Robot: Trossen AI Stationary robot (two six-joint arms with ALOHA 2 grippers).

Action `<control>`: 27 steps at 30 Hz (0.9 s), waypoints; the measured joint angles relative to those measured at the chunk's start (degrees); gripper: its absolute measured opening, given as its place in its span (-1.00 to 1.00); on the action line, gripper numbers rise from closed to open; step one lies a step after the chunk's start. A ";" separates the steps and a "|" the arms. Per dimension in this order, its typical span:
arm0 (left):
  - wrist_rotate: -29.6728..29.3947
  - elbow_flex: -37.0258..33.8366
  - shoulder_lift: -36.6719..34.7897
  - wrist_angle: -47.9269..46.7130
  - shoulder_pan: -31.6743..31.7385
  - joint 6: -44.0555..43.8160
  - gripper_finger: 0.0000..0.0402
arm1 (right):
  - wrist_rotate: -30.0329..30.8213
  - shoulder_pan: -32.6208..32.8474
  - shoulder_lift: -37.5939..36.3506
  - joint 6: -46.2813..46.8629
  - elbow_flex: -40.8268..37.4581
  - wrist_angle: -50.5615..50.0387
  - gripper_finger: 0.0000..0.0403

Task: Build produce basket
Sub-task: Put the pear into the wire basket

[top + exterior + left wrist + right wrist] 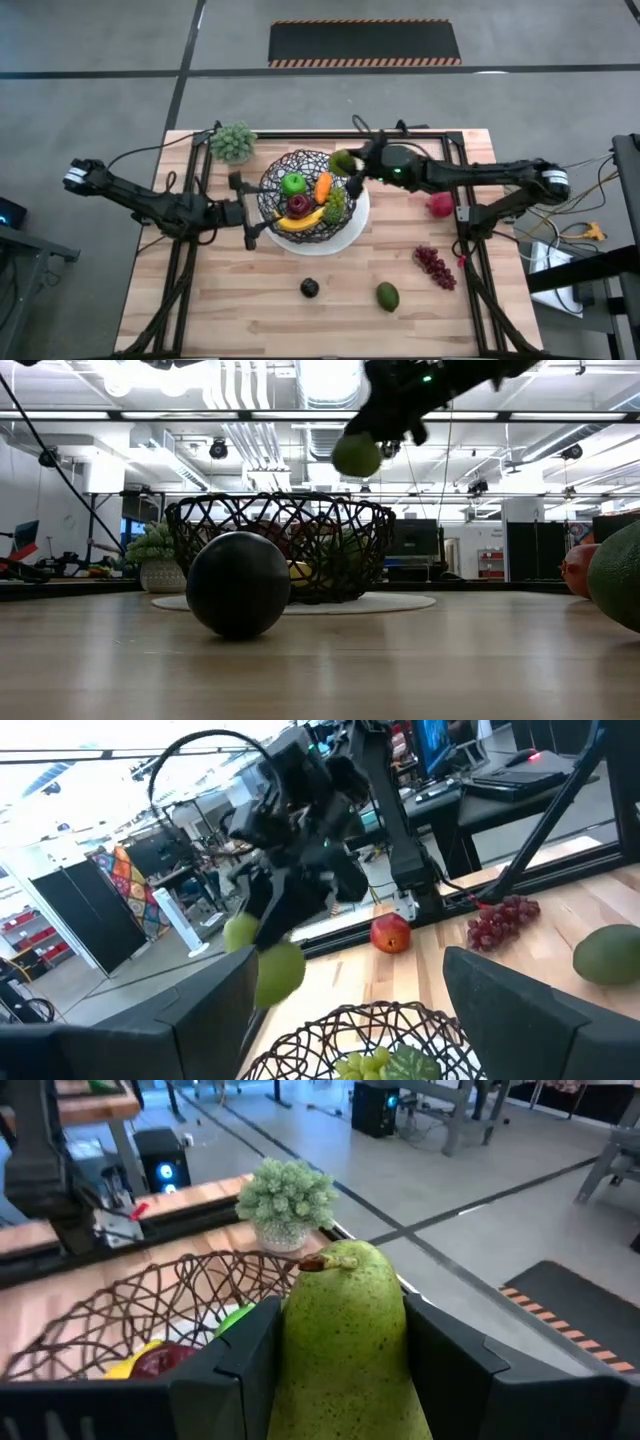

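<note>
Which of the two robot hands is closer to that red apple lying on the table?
The right. The right gripper, holding a green pear over the basket's rim, is nearer the red apple. The left gripper sits on the basket's far side.

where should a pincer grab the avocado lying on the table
Take the dark green oval avocado across its narrower middle, coming straight down. It lies flat on the wooden table, long axis slightly tilted, clear of the dark round plum and dark red grape bunch, so nothing blocks either side.
</note>
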 joint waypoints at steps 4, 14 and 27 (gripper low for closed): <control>0.00 -0.18 -0.93 0.13 0.00 -0.10 0.49 | 0.12 0.09 8.75 -1.35 5.79 -0.28 -0.14; 0.02 -0.48 -0.72 -0.20 0.00 -0.13 0.49 | 0.32 -1.80 27.79 -3.61 21.90 -7.35 -0.14; 0.04 -0.48 -0.72 -0.22 0.00 -0.11 0.49 | 0.22 -2.52 34.08 -1.88 27.74 -13.75 -0.14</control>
